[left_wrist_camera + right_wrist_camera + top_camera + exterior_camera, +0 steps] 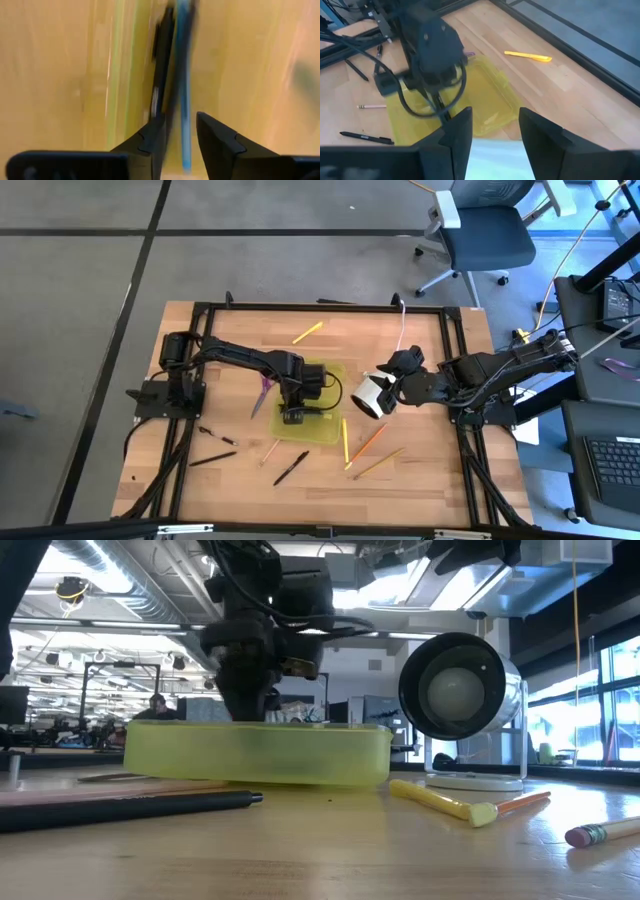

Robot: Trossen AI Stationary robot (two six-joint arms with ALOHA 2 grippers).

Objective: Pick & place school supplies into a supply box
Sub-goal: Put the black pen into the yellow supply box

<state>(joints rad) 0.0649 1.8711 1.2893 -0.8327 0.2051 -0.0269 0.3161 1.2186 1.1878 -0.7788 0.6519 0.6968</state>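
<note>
Above the middle of the table, in the high view, the left gripper (292, 416) is hanging over the supply box (335, 372), which is lying near the table's centre. Loose supplies are lying toward the near edge: a black pen (291, 468), a yellow pencil (345, 442) and an orange pencil (371, 440); a yellow marker (307, 332) is lying near the far edge. The right gripper (392, 392) is waiting just beside the box, high above a white cylinder (368, 396).

At table height, the left gripper (243, 700) is reaching down into the box (300, 755), whose wall is hiding its fingertips.

Between the left arm's own fingers (153, 137), a dark pen (162, 65) and a blue-grey pen (185, 90) are running straight away along the box floor, their long axis in line with the gap. The fingers are standing slightly apart, and I cannot tell whether they are pinching a pen or have let go.

From the right wrist, the fingers (462, 131) are standing wide apart, holding nothing. The scissors are plain to see in the high view, left of the box.
</note>
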